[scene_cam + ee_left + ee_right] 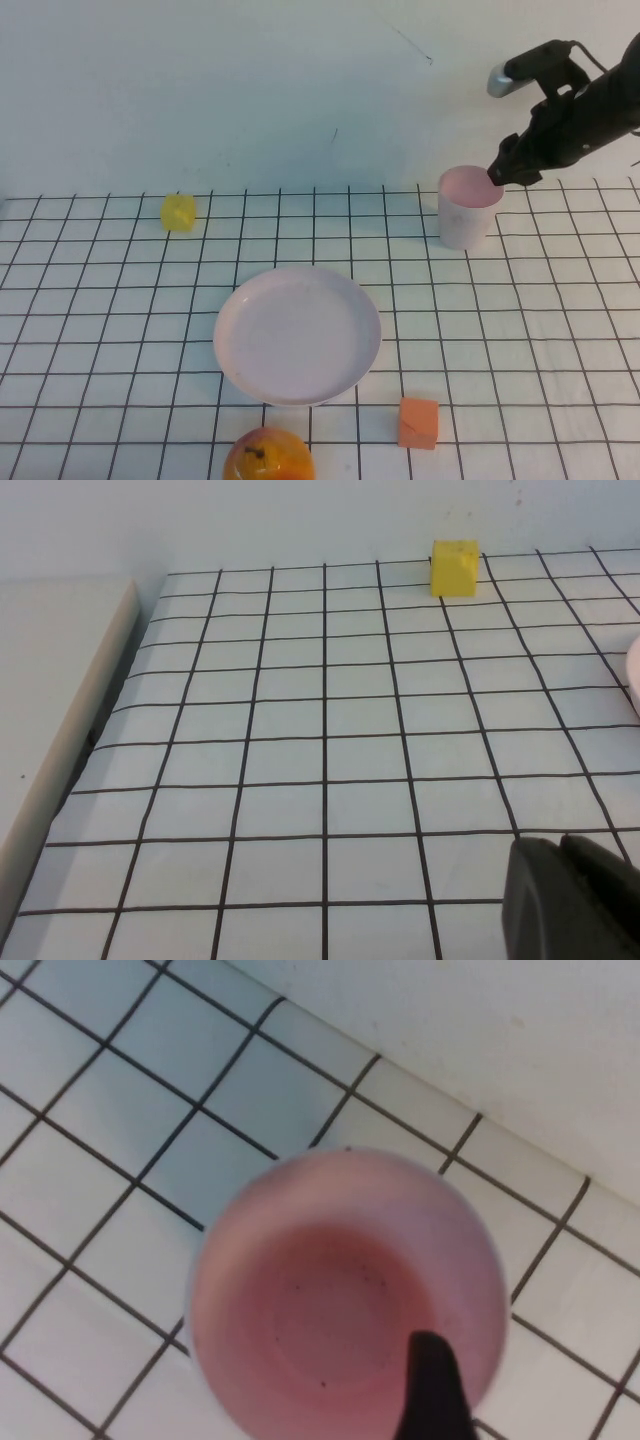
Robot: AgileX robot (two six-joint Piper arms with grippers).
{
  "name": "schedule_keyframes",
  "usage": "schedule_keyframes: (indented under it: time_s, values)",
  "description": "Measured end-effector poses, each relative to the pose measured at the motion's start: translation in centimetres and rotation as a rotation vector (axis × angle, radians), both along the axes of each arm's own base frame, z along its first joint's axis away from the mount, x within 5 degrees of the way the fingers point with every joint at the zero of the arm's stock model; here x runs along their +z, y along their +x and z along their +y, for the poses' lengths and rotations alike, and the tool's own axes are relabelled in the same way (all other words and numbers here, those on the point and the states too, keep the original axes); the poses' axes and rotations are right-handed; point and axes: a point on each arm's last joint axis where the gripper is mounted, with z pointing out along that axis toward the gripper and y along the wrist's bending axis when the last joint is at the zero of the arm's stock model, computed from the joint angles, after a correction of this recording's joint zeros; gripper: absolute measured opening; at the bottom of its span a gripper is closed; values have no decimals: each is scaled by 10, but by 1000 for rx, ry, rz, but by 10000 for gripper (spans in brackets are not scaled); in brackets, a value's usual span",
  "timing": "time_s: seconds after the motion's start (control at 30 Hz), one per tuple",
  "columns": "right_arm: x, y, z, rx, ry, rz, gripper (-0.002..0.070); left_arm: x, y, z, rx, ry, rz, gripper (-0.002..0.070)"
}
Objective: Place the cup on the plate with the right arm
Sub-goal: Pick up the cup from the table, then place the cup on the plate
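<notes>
Though empty, cup [466, 212] at end effector [497, 176]

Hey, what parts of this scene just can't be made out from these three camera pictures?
- Right gripper at the pale pink plastic cup: its grip is unclear; the right wrist view shows one black finger inside.
- Left gripper: cut off by the left wrist view's edge.
- Orange-yellow round fruit: cut off at the high view's bottom edge.

No readable text, label, brand, number or sign on any object or surface in view.
</notes>
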Motion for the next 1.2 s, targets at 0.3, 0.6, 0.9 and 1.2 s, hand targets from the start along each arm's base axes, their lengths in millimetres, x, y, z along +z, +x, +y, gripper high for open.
schedule_keyframes:
  time_s: [0.3,0.6,0.9,1.2]
  values:
    - [-36,6,5,-14,25,88,392,0,0,0,0,0,0,-3]
    - [-40,7,7,-17,35,96,44,0,0,0,0,0,0,-3]
    - [-2,7,26,83,103,109,22,0,0,0,0,0,0,-3]
    - [24,-44,120,444,39,279,22,0,0,0,0,0,0,-3]
